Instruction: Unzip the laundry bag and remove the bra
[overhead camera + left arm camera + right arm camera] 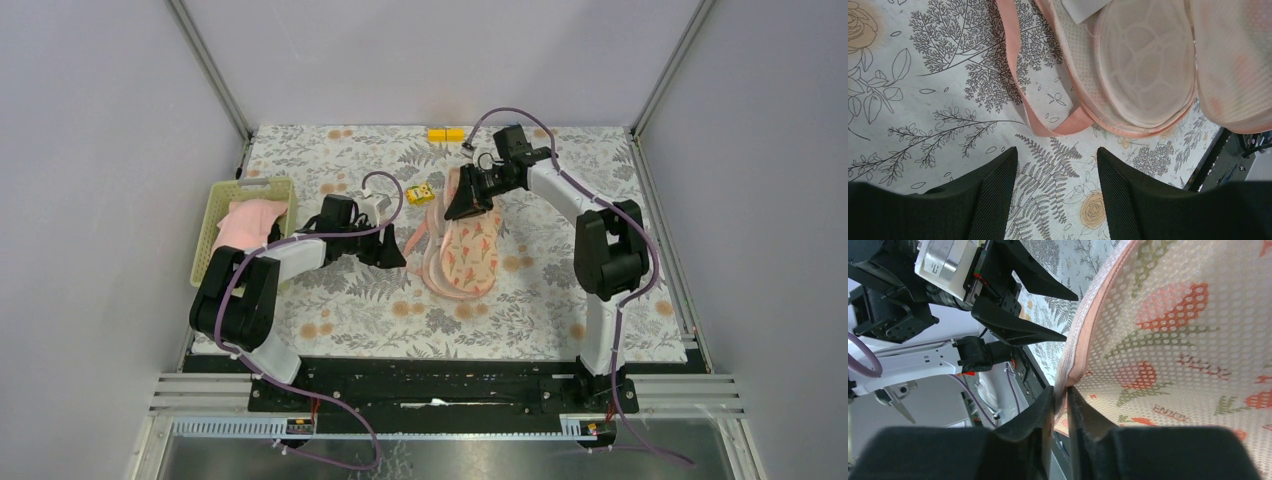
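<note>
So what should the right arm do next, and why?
Probably open the right fingers fully and lift clear of the laundry bag. They pinch its pink rim, yet the bag lies open on the table and a pale-pink garment, apparently the bra, sits in the green basket, so holding on seems pointless.

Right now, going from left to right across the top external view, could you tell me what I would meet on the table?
First the pale green basket → left fingers → laundry bag → right arm's black elbow. The right fingers overlap the bag, so they are left out.
</note>
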Controlling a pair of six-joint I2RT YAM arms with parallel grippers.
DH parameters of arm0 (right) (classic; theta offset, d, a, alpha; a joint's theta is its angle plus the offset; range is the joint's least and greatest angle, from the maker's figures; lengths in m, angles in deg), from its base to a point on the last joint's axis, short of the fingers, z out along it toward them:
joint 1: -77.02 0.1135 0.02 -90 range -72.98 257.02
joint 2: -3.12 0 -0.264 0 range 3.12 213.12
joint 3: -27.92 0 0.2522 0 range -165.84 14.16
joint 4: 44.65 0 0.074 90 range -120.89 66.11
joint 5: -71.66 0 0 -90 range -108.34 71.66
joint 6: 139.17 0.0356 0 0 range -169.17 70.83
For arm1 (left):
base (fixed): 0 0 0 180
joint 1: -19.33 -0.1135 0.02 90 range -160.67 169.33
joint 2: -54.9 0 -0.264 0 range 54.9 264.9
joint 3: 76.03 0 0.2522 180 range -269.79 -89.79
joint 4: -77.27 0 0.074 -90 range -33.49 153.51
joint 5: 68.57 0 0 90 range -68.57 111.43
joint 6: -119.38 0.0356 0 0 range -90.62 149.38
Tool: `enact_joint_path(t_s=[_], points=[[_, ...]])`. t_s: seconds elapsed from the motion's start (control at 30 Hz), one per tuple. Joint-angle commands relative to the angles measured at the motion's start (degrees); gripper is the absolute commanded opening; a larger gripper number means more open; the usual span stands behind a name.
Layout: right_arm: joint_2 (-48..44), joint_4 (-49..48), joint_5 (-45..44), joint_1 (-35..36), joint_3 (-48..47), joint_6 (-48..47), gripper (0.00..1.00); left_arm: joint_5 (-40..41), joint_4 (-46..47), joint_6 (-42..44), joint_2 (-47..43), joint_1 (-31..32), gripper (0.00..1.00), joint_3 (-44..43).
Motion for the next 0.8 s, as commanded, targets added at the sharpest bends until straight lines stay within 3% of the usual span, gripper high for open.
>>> enact_joint_path(t_s=[0.0,0.23,0.5,0.77], points=[[2.20,-4.10,3.57,1.08,-0.34,3.26,0.27,0.10,1.79,-0.35,-0.69,-0.98,0.62,-1.02],[2.62,-5.61,5.53,1.70,0.85,4.36,0.49,-0.29,1.24,0.55,-1.90,-2.32,0.63,-1.11],[-0.89,-0.58,4.27,1.58,-2.18,-1.39,0.61,-0.54,-0.92,2.10,-2.98,-2.39,0.63,-2.38],[-6.49,5.78,-0.87,-3.42,-4.72,-8.34,0.95,1.00,-10.51,8.09,-2.80,-2.43,0.71,-13.35]])
